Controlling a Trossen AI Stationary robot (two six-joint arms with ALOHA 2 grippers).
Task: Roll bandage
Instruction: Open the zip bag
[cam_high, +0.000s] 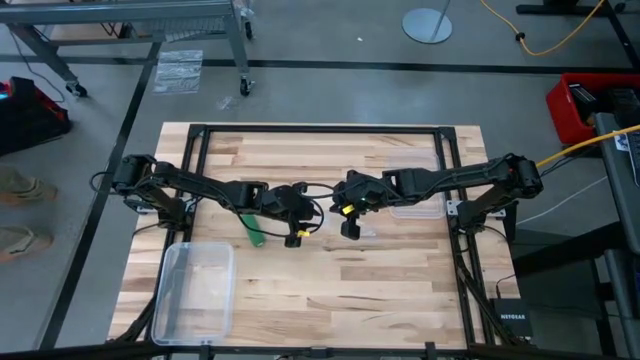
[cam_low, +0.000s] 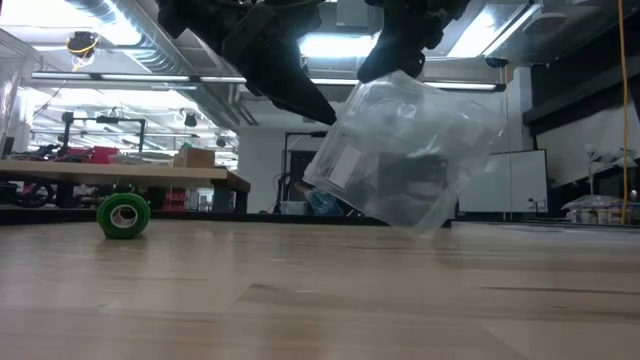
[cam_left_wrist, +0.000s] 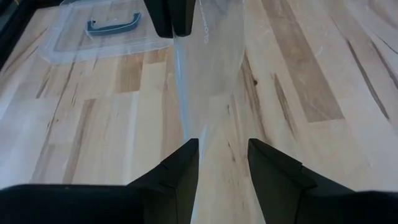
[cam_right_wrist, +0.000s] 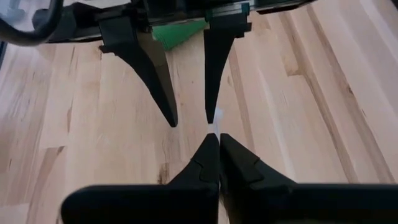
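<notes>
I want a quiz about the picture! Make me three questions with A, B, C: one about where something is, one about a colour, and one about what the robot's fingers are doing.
1. Where is the bandage roll?
A. in the clear box
B. on the table
C. inside the bag

2. What colour is the bandage roll?
A. red
B. blue
C. green

3. What are the right fingers doing?
A. standing wide open
B. pinched shut on the clear bag
C. pinched shut on the bandage roll

Answers:
1 B: the bandage roll lies on the wooden table, partly hidden by the left arm in the high view.
2 C: it is bright green.
3 B: the right fingers are pressed together on a bit of clear plastic, and the bag hangs lifted above the table.
</notes>
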